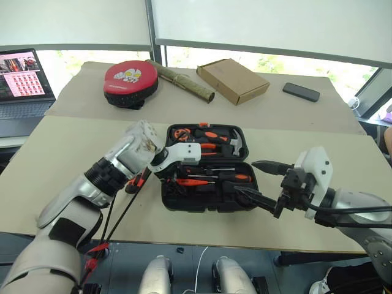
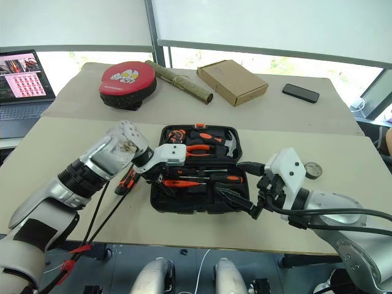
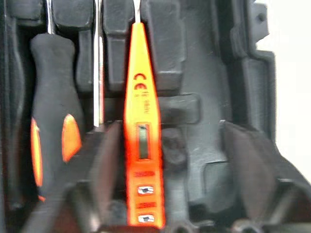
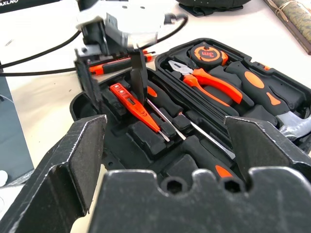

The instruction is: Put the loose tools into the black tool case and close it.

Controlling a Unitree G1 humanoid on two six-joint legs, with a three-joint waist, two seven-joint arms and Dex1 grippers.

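Fingers of the left gripper point(image 4: 116, 73) stand apart around the small all-orange tester screwdriver point(image 3: 141, 141) lying in the open black plastic tool case point(image 1: 205, 203); the right gripper point(image 1: 260, 180) beside it is spread wide, empty.

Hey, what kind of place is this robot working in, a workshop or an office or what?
Probably an office or lab room rather than a workshop: a laptop sits open at the side, large windows with roller blinds run behind the paper-covered table, and a phone and cardboard box lie beside the open tool case.
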